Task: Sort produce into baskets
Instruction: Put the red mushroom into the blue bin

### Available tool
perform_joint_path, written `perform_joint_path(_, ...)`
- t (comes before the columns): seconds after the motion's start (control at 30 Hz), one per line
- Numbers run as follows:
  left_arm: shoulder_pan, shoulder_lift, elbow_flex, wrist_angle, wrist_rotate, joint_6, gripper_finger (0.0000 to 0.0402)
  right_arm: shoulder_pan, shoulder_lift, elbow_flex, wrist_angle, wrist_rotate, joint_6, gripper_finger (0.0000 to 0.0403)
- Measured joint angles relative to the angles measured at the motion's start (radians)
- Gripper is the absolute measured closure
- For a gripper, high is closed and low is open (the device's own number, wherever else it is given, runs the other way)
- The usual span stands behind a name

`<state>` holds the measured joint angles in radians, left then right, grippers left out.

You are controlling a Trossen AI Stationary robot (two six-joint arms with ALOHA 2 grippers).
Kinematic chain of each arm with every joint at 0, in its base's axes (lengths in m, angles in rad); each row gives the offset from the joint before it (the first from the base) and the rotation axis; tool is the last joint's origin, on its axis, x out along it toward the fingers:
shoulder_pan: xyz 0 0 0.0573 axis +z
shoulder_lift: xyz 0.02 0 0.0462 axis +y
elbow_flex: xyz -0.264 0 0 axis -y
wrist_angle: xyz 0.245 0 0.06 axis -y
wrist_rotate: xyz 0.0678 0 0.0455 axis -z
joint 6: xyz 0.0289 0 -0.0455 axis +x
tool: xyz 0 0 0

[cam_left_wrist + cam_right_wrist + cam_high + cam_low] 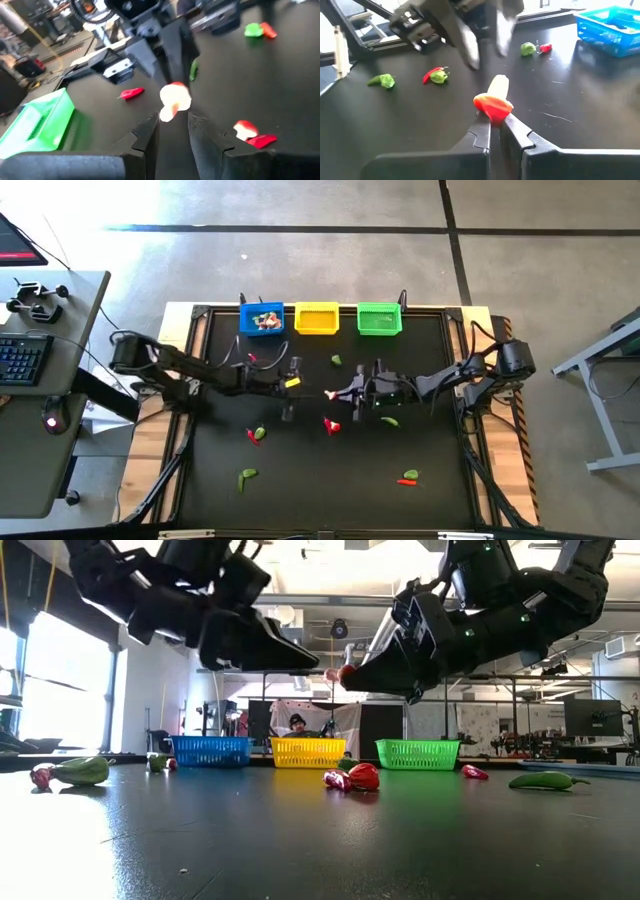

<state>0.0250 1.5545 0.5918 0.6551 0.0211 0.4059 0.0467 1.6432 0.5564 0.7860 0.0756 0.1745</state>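
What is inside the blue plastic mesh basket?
The blue plastic mesh basket holds several small red, whitish and greenish toy pieces. Their exact number and anything underneath them cannot be seen.

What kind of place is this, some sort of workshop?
Probably a robotics lab or workshop. Two robot arms work over a black table of toy produce, a desk with a keyboard stands beside it, and the low view shows a room full of equipment and monitors.
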Motion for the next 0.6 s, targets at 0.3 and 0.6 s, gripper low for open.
perform_joint_path(0.3, -0.010, 0.019, 0.006, 0.003, 0.014, 0.022, 0.0309, 0.000, 0.000, 0.000, 0.030, -0.078, 0.005, 0.0398)
perform_joint_path(0.6, -0.064, 0.019, 0.032, 0.002, 0.026, 0.059, 0.0309, 0.008, 0.000, 0.031, 0.014, -0.139, 0.032, 0.0398)
